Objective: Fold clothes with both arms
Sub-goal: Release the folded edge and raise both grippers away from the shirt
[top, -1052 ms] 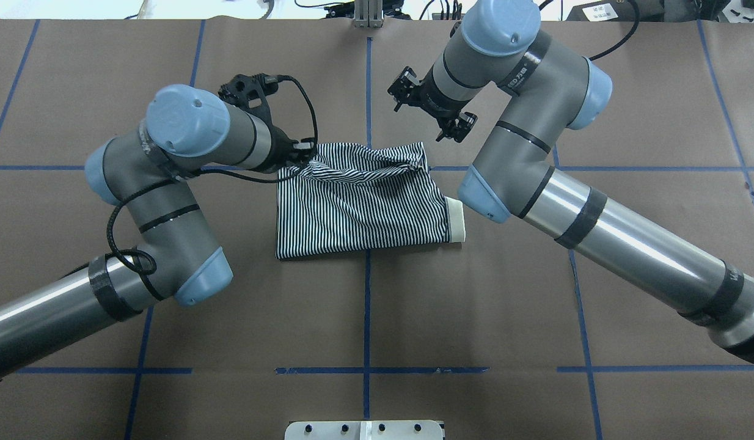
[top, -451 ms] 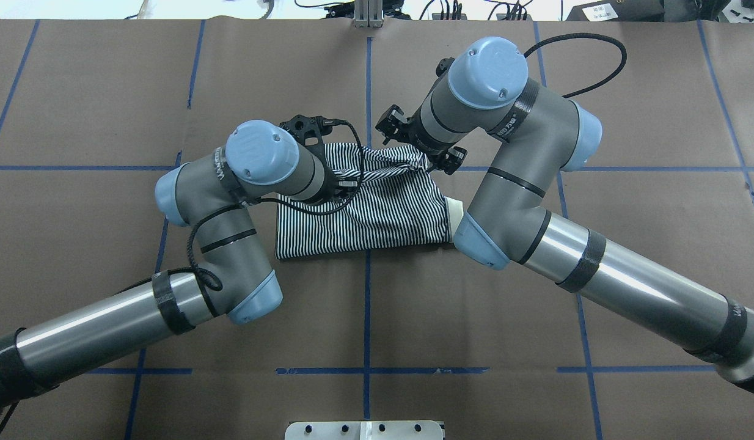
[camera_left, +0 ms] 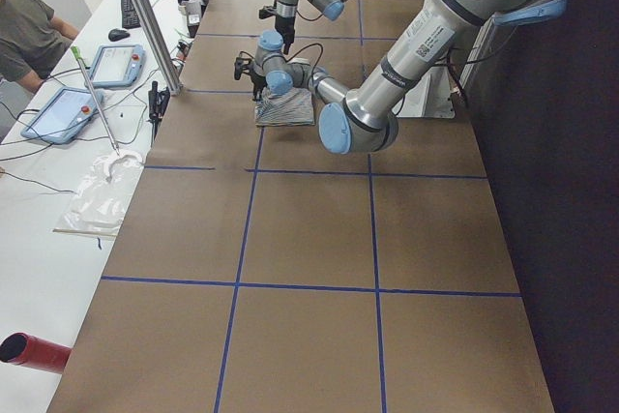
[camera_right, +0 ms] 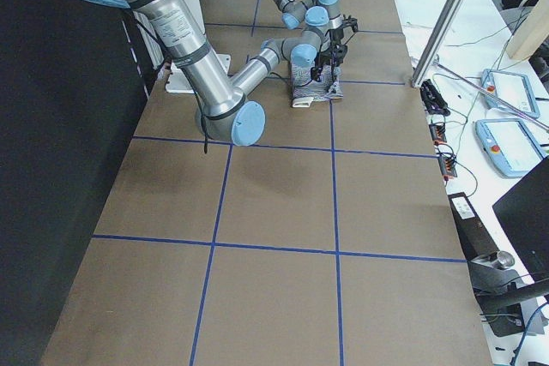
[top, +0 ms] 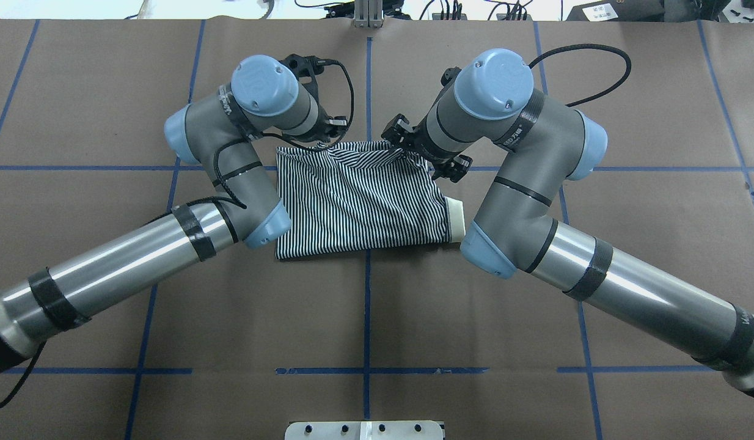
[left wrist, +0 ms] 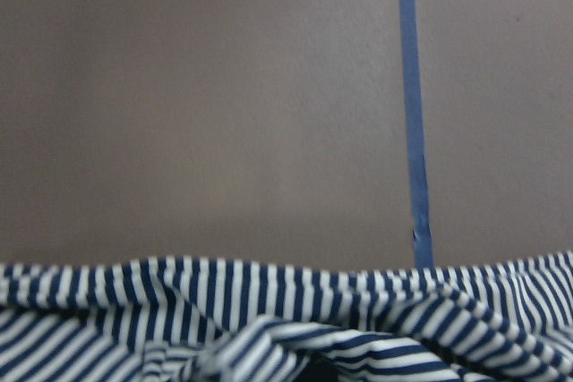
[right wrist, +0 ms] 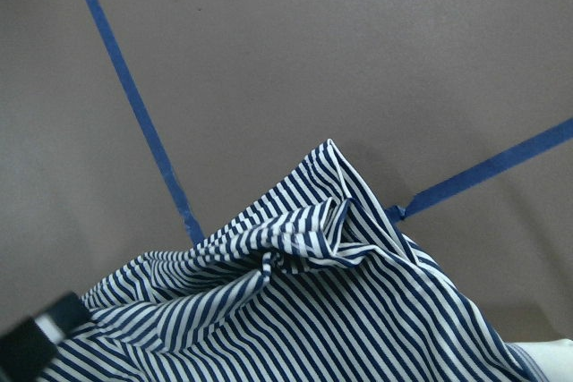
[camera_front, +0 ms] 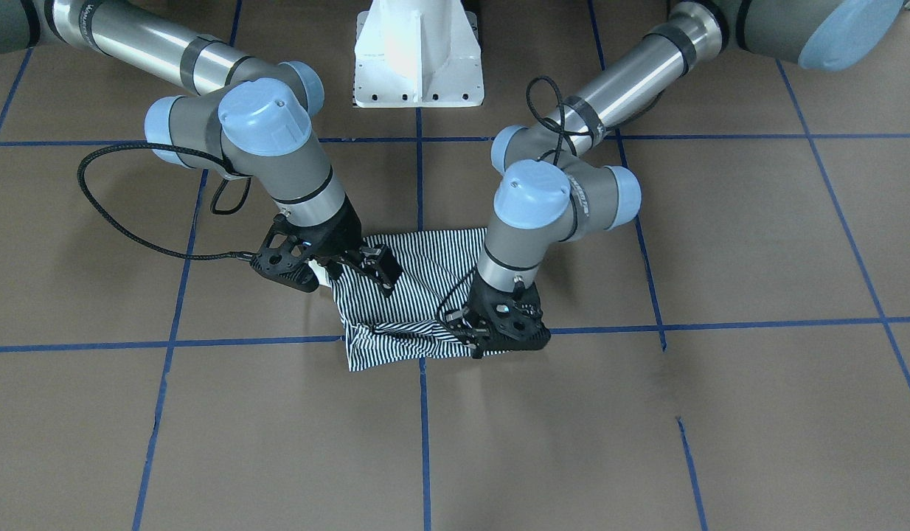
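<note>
The striped shirt lies folded into a rough rectangle at mid-table, its cream collar poking out on the right. My left gripper is down at the shirt's far edge, near its left corner. The left wrist view shows bunched stripes rising toward the camera, so it looks shut on the fabric. My right gripper hovers just over the puckered far-right corner, and its jaws look spread. The fingertips are mostly hidden under both wrists.
Brown paper with blue tape lines covers the table. The white pedestal base stands in front of the shirt. A side bench with tablets, a seated person and a metal post borders the far edge.
The left gripper moved inward over the shirt, then back out to the far edge. The right gripper moved in above the far-right corner.
</note>
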`<action>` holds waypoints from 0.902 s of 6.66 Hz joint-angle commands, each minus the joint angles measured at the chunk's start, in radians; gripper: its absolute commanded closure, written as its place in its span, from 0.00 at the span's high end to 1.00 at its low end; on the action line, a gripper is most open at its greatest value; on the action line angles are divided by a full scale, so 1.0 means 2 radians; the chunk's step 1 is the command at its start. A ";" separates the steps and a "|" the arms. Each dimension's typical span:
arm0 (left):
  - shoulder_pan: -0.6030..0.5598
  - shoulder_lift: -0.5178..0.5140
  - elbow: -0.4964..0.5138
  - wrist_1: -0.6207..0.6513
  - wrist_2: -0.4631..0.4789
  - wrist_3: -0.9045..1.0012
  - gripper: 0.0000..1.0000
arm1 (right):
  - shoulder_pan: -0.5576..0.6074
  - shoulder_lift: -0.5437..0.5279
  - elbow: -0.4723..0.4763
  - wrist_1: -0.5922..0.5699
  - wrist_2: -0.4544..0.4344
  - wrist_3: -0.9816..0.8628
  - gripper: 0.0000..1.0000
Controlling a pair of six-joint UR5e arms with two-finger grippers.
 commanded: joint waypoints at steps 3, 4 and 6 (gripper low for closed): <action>-0.061 0.016 -0.046 -0.005 -0.085 0.027 0.00 | -0.045 0.006 -0.006 -0.001 -0.024 0.003 0.59; -0.061 0.044 -0.088 -0.004 -0.090 0.025 0.00 | -0.046 0.019 -0.024 -0.006 -0.026 -0.002 0.01; -0.061 0.067 -0.120 0.006 -0.088 0.021 0.00 | -0.040 0.049 -0.075 -0.005 -0.027 -0.017 0.00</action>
